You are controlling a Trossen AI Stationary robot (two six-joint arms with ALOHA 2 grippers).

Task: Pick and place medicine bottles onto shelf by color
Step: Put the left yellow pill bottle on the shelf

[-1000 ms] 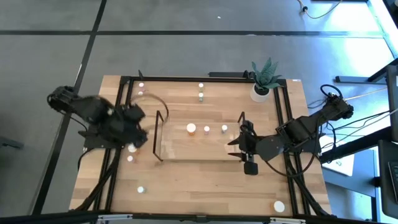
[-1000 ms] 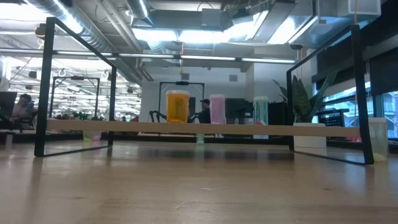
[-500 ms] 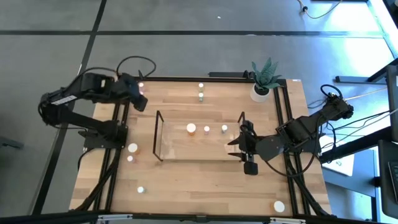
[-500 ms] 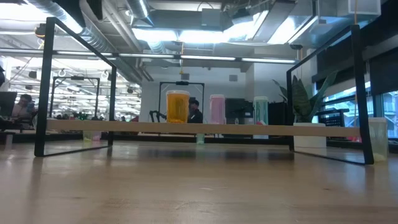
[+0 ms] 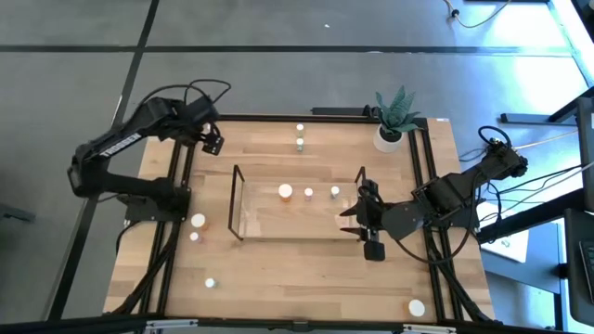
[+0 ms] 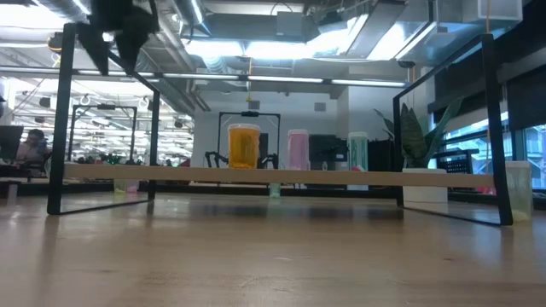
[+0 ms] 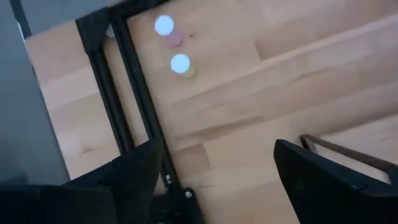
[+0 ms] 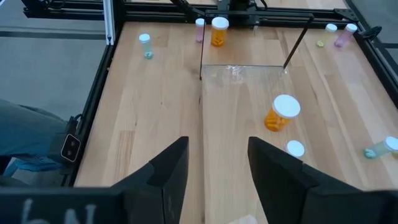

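a: where is the left gripper (image 5: 213, 144) and how are its fingers?
b: it hangs above the far left corner of the surface (image 5: 297, 269), over the black frame rail. in its wrist view the two dark fingers (image 7: 134, 177) stand wide apart and nothing is between them.

a: and the right gripper (image 5: 357, 220)?
b: it is at the right end of the clear shelf (image 5: 278, 221), high and pointing toward it. its fingers (image 8: 165, 171) are partly apart, with only bare wood showing between them; it holds nothing.

a: what stands on the shelf?
b: three medicine bottles in a row: an orange bottle (image 5: 286, 193), a pink bottle (image 5: 309, 194) and a pale green bottle (image 5: 335, 192). in the low view they stand upright on the shelf board.

a: where are the other bottles?
b: two small ones (image 5: 300, 135) stand near the far edge, beside each other. a white cap (image 5: 199, 221) and a smaller pink one (image 5: 195, 237) are left of the shelf. one small bottle (image 5: 211, 283) is near the front left, and a larger white cap (image 5: 417, 308) at the front right corner.

a: anything else?
b: a potted plant (image 5: 393, 116) in a white pot stands at the far right corner.
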